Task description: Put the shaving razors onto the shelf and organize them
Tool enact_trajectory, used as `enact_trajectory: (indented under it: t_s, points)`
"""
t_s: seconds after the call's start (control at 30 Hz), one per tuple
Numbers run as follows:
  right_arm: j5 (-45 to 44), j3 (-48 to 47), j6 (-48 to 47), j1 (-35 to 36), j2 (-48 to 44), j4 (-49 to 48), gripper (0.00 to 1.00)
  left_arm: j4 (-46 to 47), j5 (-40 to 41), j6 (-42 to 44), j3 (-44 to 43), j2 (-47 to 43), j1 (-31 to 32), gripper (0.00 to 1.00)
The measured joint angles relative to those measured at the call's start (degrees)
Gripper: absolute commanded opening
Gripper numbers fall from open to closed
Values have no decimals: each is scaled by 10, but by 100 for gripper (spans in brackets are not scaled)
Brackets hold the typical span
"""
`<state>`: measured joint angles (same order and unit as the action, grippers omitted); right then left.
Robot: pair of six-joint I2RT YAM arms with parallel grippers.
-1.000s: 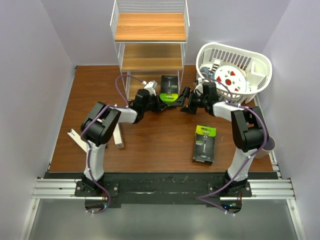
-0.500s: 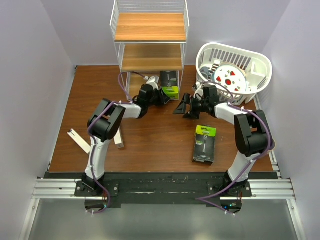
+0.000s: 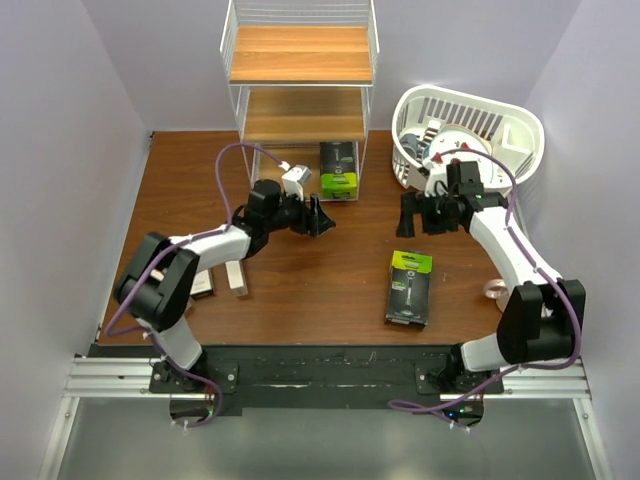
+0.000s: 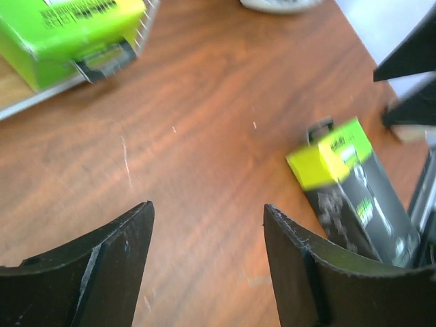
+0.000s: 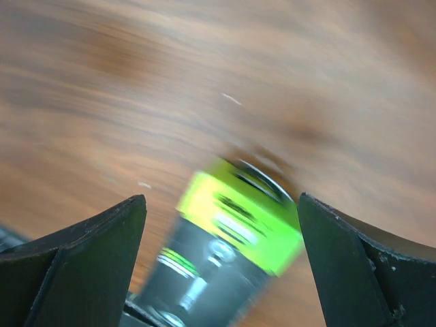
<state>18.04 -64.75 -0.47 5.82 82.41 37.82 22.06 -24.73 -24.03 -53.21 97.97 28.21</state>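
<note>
One black razor pack with a lime-green end lies on the bottom tier of the white wire shelf. A second such pack lies flat on the table. My left gripper is open and empty over bare wood, just in front of the shelf. Above the table pack's green end hovers my right gripper, open and touching nothing. A slim white carton lies by the left arm, with another partly hidden under it.
A white slatted basket with round items stands at the back right, close behind my right arm. A cup peeks out beside the right forearm. Purple walls close in the table on the left, the right and the back.
My left gripper opened, left the black and green pack on the shelf's bottom tier and drew back to the left. My right arm swung right, away from the shelf.
</note>
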Motion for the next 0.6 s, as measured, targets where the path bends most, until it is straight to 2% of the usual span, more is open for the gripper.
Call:
enact_trajectory:
  t_s: [0.2, 0.33, 0.43, 0.53, 0.6]
  points:
    - [-51, 54, 24, -20, -11, 79, 96, -52, -30, 59, 64, -86, 0, 71]
    - [-50, 53, 31, -17, 28, 94, 71, -86, -41, 91, 95, -143, -1, 70]
    - [-38, 52, 28, -10, 76, 93, 67, -100, -50, 105, 113, -178, -15, 68]
    - [-23, 19, 24, 21, 122, 104, 64, -103, -65, 106, 126, -203, -64, 67]
    - [-14, -20, 11, 68, 156, 97, 64, -106, -67, 105, 128, -213, -112, 66]
